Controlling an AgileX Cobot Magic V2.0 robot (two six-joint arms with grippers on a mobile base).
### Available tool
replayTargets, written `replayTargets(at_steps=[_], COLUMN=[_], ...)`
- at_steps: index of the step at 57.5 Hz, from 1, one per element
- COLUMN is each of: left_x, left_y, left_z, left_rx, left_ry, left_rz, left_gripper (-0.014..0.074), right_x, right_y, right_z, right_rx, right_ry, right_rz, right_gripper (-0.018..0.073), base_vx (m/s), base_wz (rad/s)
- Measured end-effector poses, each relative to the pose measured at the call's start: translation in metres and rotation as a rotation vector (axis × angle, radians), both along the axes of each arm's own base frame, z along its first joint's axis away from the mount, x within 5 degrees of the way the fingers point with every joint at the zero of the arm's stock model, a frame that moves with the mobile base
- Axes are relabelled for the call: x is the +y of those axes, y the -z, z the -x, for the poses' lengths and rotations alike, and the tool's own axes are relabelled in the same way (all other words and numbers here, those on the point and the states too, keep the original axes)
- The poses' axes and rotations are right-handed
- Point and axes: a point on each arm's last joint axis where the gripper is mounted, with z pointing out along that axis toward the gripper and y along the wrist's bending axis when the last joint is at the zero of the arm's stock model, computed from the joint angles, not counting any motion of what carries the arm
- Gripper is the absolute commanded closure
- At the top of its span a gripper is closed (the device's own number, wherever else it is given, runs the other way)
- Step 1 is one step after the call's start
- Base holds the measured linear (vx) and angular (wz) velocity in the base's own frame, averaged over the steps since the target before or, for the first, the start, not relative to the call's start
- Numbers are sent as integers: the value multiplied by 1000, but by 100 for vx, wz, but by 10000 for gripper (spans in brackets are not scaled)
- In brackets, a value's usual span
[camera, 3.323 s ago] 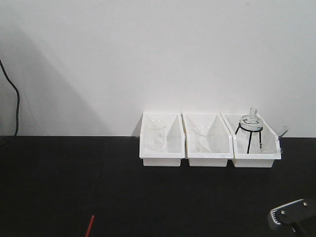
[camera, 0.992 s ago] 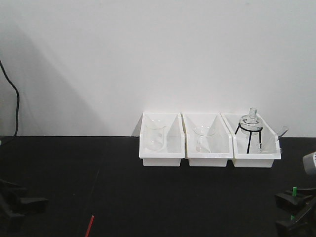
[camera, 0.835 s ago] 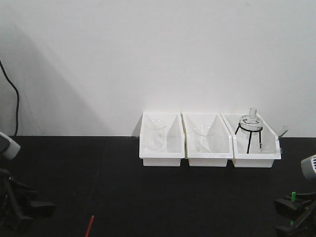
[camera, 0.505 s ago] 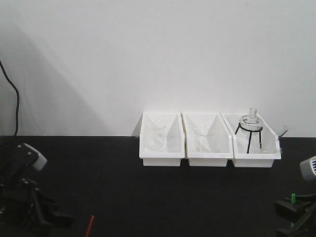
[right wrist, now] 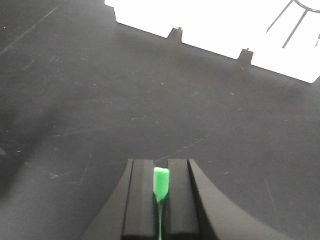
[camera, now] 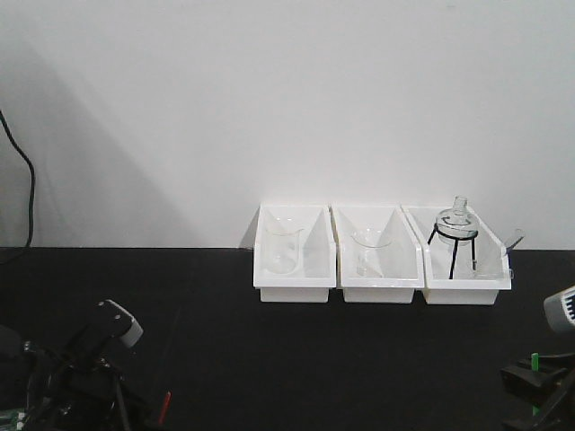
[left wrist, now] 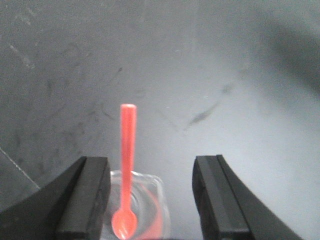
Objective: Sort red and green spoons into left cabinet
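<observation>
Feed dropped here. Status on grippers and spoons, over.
Left gripper open, red spoon lined up between jaws. Right gripper shut on green spoon. Cabinet in view.

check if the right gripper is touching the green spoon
Touching. The right wrist view shows the green spoon clamped inside the shut right gripper, with no gap on either side and its end poking out.

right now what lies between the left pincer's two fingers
The red spoon, its bowl over something clear, seen in the left wrist view.
</observation>
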Motion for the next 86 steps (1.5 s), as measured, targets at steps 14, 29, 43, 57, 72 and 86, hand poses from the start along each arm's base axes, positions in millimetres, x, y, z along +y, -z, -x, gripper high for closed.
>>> replayTargets(at_steps=[14,29,43,57,72,86], left_x=[-3,-4,-5,-5,-6,-2], left_y=[12,24,22,22,4,-60], left_z=[-7,-13,-17,-17,-15,7], left_rx=[-13,14,-5,-10,-48,-243], left_ry=[-14,-47,-88,-94,-119,-141], left_rz=[-20,-11,25,32,76,127], left_gripper=[108,234,536,603,600,600], right_x=[0,0,0,0,0,0], right_y=[0,0,0,0,0,-1], right_z=[0,0,0,0,0,-1], right_rx=[0,0,0,0,0,-15], right_ry=[0,0,-1,-1,-1,5], right_rz=[3,3,3,3,3,2], right_gripper=[564,564,564,564,564,564], base_vx=[0,0,0,0,0,0], base_wz=[0,0,0,0,0,0])
